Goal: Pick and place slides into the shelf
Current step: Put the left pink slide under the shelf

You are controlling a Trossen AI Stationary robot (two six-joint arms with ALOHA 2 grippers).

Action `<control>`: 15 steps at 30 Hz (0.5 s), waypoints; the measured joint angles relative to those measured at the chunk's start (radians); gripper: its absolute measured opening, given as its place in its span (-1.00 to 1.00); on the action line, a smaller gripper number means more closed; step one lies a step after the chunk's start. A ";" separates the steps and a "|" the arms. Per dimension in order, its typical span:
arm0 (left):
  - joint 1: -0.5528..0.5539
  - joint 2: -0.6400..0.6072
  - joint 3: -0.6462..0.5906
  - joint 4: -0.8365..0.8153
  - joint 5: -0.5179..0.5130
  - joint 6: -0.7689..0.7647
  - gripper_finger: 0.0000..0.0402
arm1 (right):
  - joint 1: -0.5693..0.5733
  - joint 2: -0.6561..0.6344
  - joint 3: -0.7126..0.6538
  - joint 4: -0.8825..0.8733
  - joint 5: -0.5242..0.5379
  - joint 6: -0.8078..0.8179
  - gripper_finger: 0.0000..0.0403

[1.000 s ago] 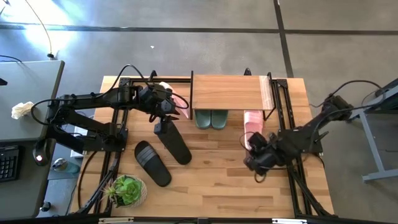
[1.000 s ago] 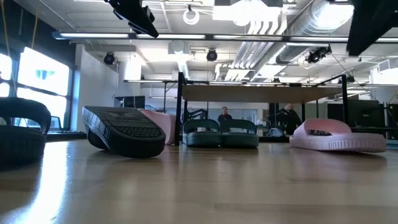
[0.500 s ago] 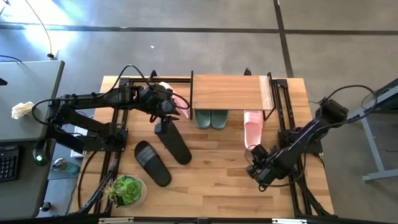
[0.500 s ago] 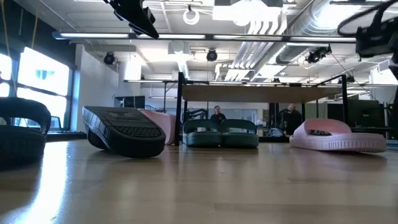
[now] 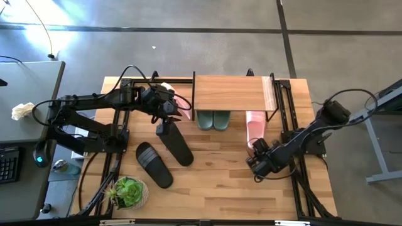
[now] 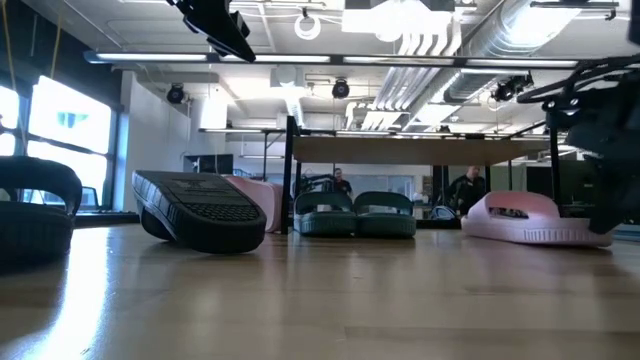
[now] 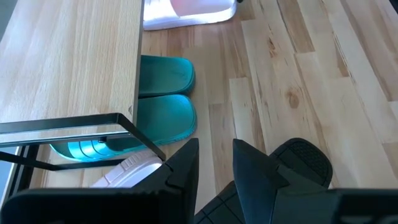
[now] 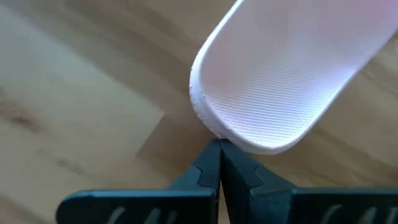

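Now | wooden table | right tool together by pink slide | left tool apart

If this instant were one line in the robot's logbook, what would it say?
right gripper: fingers shut, at heel of pink slide | left gripper: fingers open, by shelf | green pair: under shelf | black slides: on table

i work in an open industrial lab: a bare concrete floor around my desk, exposed ceiling ducts overhead, tall windows, and people standing far behind.
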 joint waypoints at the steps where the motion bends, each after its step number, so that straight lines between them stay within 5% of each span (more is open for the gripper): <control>1: 0.000 0.000 0.000 0.000 0.000 0.000 -0.59 | -0.011 0.000 -0.003 0.000 0.002 0.000 -1.00; 15: 0.000 0.000 0.000 -0.001 0.000 0.000 -0.59 | -0.175 0.000 -0.007 -0.048 0.039 -0.008 -1.00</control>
